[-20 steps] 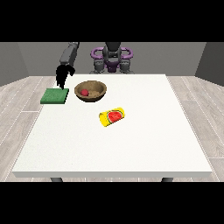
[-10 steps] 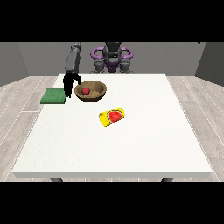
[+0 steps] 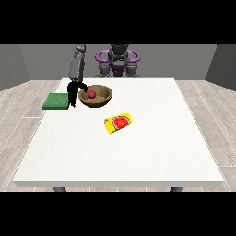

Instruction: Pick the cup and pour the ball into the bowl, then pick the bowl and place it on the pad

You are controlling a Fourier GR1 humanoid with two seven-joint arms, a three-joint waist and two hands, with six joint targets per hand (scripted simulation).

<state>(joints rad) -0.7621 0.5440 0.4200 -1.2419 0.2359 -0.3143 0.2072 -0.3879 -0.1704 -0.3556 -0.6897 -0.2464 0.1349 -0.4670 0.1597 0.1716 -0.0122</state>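
A white worktop (image 3: 138,152) carries three things: a green pad (image 3: 56,101) at its far corner at the view's left, a brown bowl (image 3: 96,96) just beside the pad, and a yellow cup (image 3: 118,123) lying on its side nearer the middle.

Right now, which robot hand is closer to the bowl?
The right hand, at the view's left, hangs just beside the bowl. The other hand doesn't show.

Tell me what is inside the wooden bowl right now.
A red ball lies inside the wooden bowl, toward the side nearest the hand at the view's left. The near wall of the bowl hides the lowest part of the inside, so anything there cannot be seen.
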